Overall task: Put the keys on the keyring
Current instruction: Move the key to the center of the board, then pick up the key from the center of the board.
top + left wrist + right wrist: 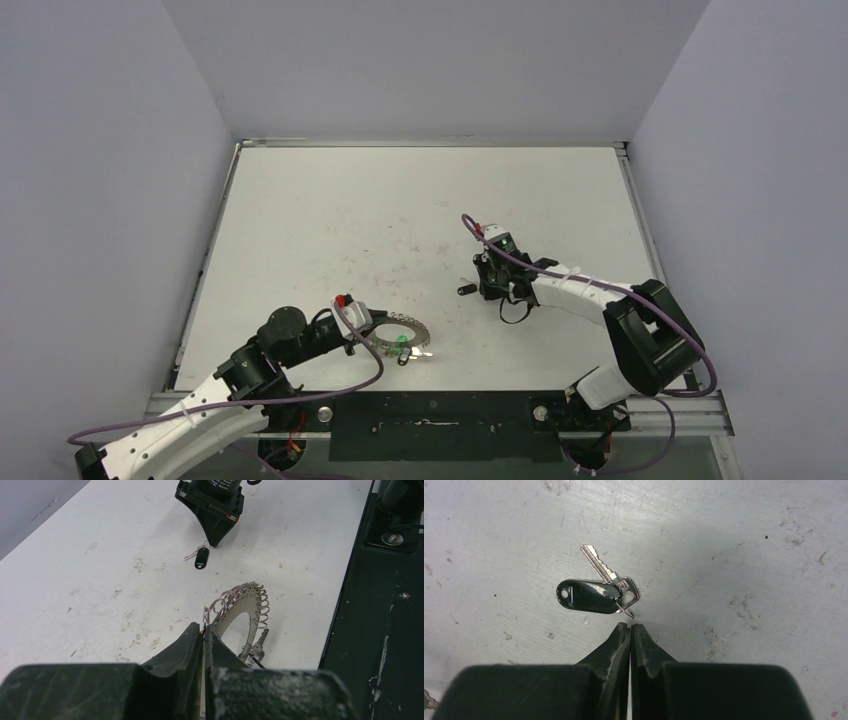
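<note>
The keyring is a silver scalloped hoop near the table's front. My left gripper is shut on its rim, and the wrist view shows the jaws clamped on the keyring. A green-headed key and a silver key hang at the hoop's near side. The black-headed key lies flat on the table with a plain silver key joined to it by a small split ring. My right gripper is shut and empty, its tips just short of that split ring. It also shows in the top view.
The white table is scuffed and walled on three sides. A black metal rail runs along the front edge, close to the keyring. The black key lies well apart from the hoop, just beyond the right gripper's fingertips.
</note>
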Controlling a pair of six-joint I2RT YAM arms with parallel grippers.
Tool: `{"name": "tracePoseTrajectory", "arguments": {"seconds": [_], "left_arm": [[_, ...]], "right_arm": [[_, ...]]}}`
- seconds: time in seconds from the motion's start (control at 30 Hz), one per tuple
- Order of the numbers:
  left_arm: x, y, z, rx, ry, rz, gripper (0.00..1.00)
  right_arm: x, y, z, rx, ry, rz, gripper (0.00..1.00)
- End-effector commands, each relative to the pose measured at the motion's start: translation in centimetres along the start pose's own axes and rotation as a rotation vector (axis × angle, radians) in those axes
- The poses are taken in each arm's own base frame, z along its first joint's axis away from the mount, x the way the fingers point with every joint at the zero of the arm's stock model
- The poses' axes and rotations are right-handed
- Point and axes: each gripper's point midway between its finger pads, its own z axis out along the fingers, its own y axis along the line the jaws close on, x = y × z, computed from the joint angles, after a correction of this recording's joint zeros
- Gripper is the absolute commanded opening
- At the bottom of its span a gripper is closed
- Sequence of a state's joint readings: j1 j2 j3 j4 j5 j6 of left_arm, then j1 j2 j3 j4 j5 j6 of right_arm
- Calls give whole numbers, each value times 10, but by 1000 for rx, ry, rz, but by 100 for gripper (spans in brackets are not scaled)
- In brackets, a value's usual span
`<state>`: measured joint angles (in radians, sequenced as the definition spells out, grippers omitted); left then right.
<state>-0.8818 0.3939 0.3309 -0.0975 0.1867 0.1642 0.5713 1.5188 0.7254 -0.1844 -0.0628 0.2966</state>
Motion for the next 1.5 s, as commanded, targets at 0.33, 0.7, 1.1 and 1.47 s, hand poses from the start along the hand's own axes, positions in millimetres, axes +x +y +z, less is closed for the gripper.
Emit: {"name": "tracePoseTrajectory", "arguments": {"seconds": [0.33,0.7,1.1,1.47], "left_arm": [[-12,2,3,-8,-53,-13,0],[-13,0,4,5,-57,-17,0],[-11,-1,4,7,-53,-23,0],[-12,-1,4,6,-54,-21,0]], "right_arm": [[-37,4,-41,-10,-152,-28,28],[-34,11,-8,-29,-64,-48,42],[-37,12,0,-37,-91,-46,27],[-38,14,7,-41,-84,-51,11]]}}
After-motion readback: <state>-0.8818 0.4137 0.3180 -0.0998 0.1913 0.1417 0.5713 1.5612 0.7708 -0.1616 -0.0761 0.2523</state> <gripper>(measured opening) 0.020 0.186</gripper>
